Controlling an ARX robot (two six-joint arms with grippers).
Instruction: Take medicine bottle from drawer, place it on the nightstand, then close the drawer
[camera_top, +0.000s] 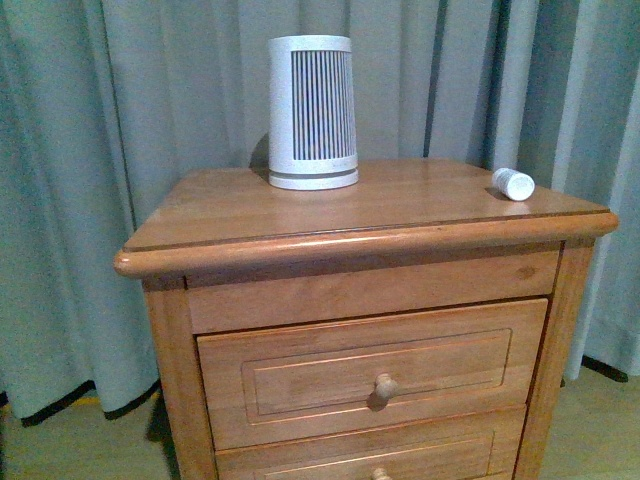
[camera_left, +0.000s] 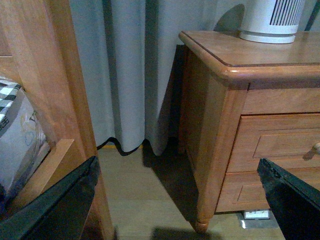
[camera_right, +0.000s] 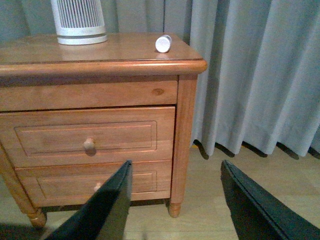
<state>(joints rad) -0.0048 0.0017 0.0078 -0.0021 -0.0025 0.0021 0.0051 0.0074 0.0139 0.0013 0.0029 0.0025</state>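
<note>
The medicine bottle (camera_top: 513, 184) is tiny, white and capped. It lies on its side at the right edge of the nightstand (camera_top: 300, 215) top; it also shows in the right wrist view (camera_right: 163, 43). The drawer (camera_top: 375, 372) is shut flush, its round knob (camera_top: 384, 389) facing me; it shows in the right wrist view (camera_right: 90, 136) too. My left gripper (camera_left: 179, 200) is open and empty, low beside the nightstand's left side. My right gripper (camera_right: 175, 200) is open and empty, low in front of the nightstand's right leg. Neither arm shows in the front view.
A big white ribbed cylinder device (camera_top: 312, 112) stands at the back of the top. The lower drawer (camera_right: 95, 182) is shut. Grey curtains (camera_top: 120, 120) hang behind and beside. Another wooden frame (camera_left: 55, 95) with a checked cloth stands close to my left gripper. The floor (camera_right: 240, 165) is pale wood.
</note>
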